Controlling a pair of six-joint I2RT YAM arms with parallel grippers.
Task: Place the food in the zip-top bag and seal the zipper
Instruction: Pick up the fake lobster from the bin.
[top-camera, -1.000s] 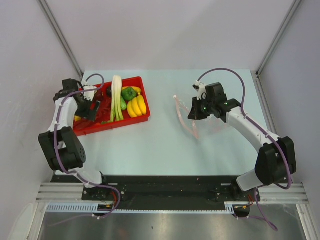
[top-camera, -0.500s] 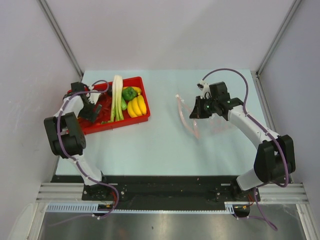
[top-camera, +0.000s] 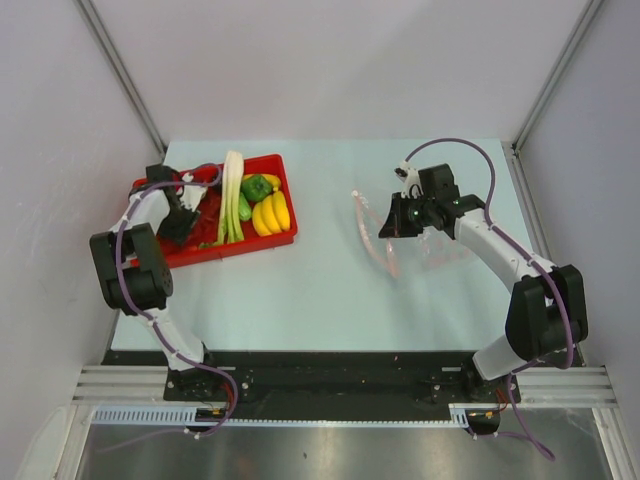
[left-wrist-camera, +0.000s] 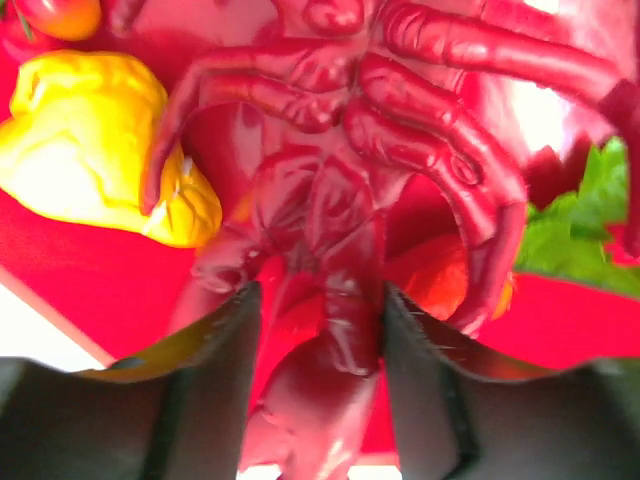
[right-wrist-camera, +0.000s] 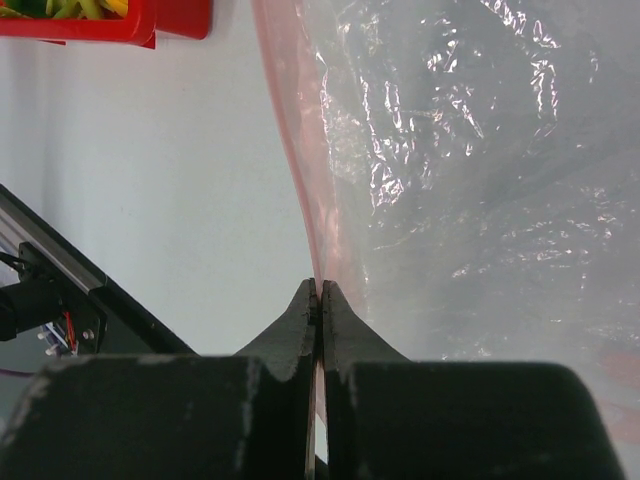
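My left gripper (top-camera: 186, 222) is down in the red tray (top-camera: 250, 247), and its jaws (left-wrist-camera: 318, 300) are closing on the tail of the red lobster (left-wrist-camera: 340, 200), which lies in the tray. A yellow bell pepper sits just left of the lobster. The leek (top-camera: 232, 195), green pepper (top-camera: 258, 186) and bananas (top-camera: 272, 212) lie in the tray's right half. My right gripper (top-camera: 388, 222) is shut (right-wrist-camera: 320, 288) on the pinkish-red zipper strip (right-wrist-camera: 295, 150) of the clear bag (right-wrist-camera: 480, 150). The bag (top-camera: 425, 248) lies on the table with its mouth (top-camera: 366, 236) facing the tray.
The red tray's corner shows at the top left of the right wrist view (right-wrist-camera: 100, 25). Green leafy food (left-wrist-camera: 580, 230) lies to the right of the lobster. Grey walls close in the table on the left, right and back.
My left arm has folded in and lowered its gripper onto the lobster in the tray. My right gripper has shifted slightly, still holding the bag's strip.
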